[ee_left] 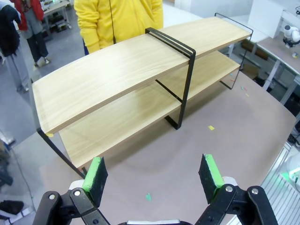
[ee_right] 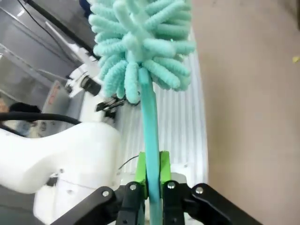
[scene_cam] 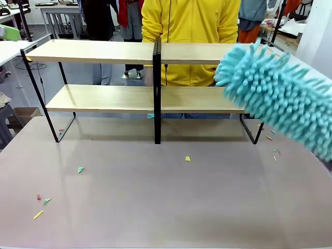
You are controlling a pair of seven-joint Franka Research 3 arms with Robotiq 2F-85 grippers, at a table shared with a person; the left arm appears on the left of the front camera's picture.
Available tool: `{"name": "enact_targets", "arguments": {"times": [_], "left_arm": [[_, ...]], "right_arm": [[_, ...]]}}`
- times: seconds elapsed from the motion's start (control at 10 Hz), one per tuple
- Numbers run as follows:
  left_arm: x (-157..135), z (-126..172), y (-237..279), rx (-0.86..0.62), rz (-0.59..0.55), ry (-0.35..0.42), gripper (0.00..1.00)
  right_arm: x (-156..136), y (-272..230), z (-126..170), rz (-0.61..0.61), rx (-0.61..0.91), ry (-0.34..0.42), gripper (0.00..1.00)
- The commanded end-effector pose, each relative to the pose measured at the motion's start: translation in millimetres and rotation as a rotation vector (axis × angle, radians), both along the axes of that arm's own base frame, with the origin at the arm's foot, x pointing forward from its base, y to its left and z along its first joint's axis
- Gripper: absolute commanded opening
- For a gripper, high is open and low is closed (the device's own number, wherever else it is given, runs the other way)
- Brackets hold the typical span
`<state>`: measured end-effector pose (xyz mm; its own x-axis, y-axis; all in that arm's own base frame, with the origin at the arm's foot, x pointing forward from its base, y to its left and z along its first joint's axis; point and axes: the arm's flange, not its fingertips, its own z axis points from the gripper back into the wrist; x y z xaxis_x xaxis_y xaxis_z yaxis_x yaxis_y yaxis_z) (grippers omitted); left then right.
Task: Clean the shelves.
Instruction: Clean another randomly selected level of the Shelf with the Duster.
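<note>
The shelves (scene_cam: 104, 98) are a two-tier rack of light-wood boards on a black frame, standing across the far half of the table. A fluffy turquoise duster (scene_cam: 280, 96) hangs in front of the rack's right end. In the right wrist view my right gripper (ee_right: 151, 174) is shut on the duster's turquoise handle (ee_right: 150, 126), with the chenille head (ee_right: 140, 42) above. My left gripper (ee_left: 153, 174) stands open over the tabletop, facing the shelves (ee_left: 122, 75), nothing between its green pads (ee_left: 96, 174).
A person in a yellow top (scene_cam: 192, 31) stands behind the rack. Small coloured paper scraps (scene_cam: 80, 169) lie scattered on the grey-brown tabletop (scene_cam: 166, 207), more near the rack's right foot (scene_cam: 270, 137). White tables (scene_cam: 10, 49) stand at the left.
</note>
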<state>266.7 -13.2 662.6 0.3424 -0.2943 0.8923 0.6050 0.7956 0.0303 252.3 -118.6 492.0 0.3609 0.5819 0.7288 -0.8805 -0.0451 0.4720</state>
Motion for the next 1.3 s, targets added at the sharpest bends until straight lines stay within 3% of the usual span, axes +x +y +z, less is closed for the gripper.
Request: {"name": "enact_targets", "arguments": {"times": [0.0,0.1,0.2,1.2], "left_arm": [[-0.8,0.8,-1.4,0.002,0.015,0.0,1.0],[-0.8,0.8,-1.4,0.002,0.015,0.0,1.0],[-0.8,0.8,-1.4,0.002,0.015,0.0,1.0],[-0.8,0.8,-1.4,0.002,0.015,0.0,1.0]], "right_arm": [[1.3,-4.7,-0.8,-0.108,0.107,-0.218,0.12],[4.7,-3.2,0.2,-0.282,0.086,-0.28,0.12],[2.1,-7.4,4.9,-0.054,0.051,-0.099,0.12],[3.8,-2.2,3.1,-0.072,0.048,-0.089,0.12]]}}
